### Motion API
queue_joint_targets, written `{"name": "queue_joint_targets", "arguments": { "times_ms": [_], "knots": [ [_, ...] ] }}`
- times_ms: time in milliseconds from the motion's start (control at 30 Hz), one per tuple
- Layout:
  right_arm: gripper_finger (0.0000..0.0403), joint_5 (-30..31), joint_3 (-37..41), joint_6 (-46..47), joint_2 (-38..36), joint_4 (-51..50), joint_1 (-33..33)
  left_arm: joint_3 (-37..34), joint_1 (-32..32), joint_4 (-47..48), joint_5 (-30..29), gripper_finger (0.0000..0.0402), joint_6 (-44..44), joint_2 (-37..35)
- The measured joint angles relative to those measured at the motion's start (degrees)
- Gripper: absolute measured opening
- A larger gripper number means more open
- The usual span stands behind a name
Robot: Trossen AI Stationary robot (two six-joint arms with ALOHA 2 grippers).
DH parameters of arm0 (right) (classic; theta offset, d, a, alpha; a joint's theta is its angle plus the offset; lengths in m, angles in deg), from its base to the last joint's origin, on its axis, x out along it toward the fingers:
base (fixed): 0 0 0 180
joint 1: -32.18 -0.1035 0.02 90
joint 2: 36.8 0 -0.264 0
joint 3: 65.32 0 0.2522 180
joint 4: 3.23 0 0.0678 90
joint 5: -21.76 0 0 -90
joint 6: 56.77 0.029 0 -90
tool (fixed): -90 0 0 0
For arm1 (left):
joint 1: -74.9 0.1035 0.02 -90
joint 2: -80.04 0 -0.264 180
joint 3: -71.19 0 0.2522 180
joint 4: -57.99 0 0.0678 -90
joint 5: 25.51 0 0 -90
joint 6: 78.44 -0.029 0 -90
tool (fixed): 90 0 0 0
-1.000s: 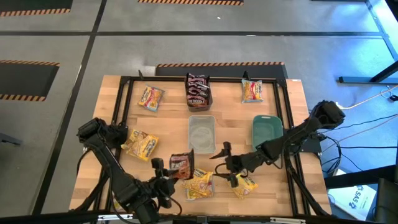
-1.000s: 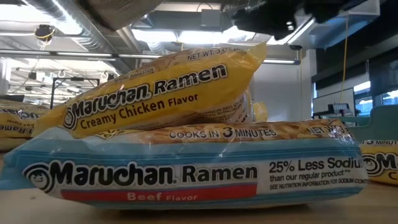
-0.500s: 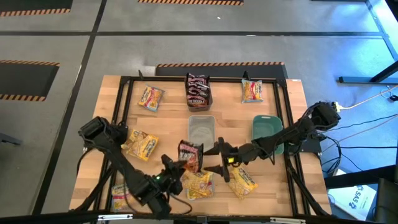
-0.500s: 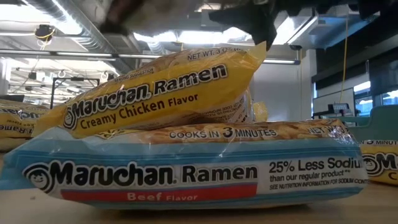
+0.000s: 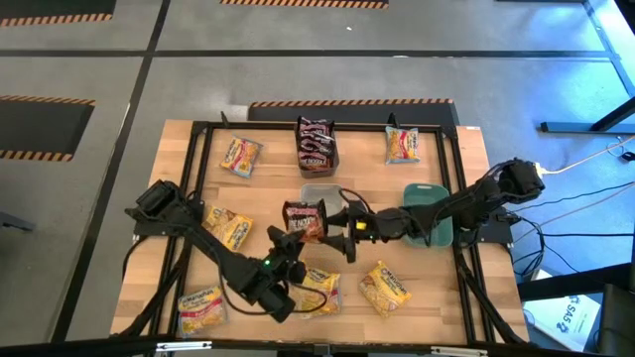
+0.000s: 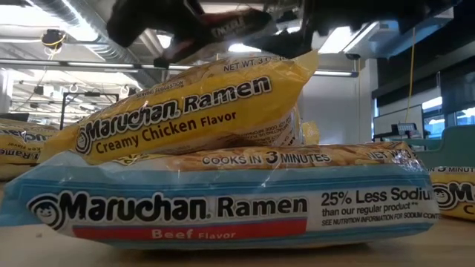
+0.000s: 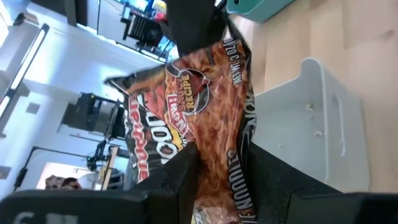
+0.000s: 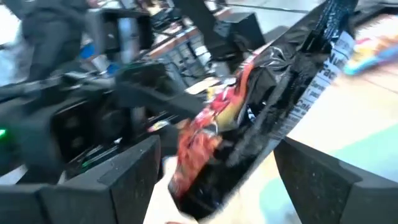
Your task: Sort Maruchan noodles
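While both arms are meeting mid-tabletop, a handover is happening.
Left end effector (image 5: 295, 241) is pinching the dark packet (image 5: 304, 219); right end effector (image 5: 344, 230), spread, is straddling it.

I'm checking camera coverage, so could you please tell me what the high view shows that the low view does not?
Only the high view shows the whole layout: the left gripper holding a dark packet up beside the clear bin, the right gripper closing in on it, the teal bin and the scattered packets.

Only the low view shows readable flavor names: a Creamy Chicken packet lying on a Beef packet.

Both show yellow packets on the wooden table.
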Motion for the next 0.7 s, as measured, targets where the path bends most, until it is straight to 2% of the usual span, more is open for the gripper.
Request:
{"name": "queue_joint_targets", "arguments": {
  "times_ms": [400, 533, 700],
  "knots": [
    [0.0301, -2.31, 0.00, 3.75, 1.81, 1.79, 4.23, 0.00, 2.31, -1.40, 0.91, 0.0117, -1.29, 0.00],
    [0.0270, -2.37, 0.00, 4.11, 1.81, 2.10, 4.21, 0.00, 2.42, -1.40, 0.91, 0.0117, -1.29, 0.00],
    [0.0205, -2.24, 0.00, 4.11, 1.81, 1.96, 4.21, 0.00, 2.55, -1.40, 0.86, 0.0117, -1.29, 0.00]
  ]
}}
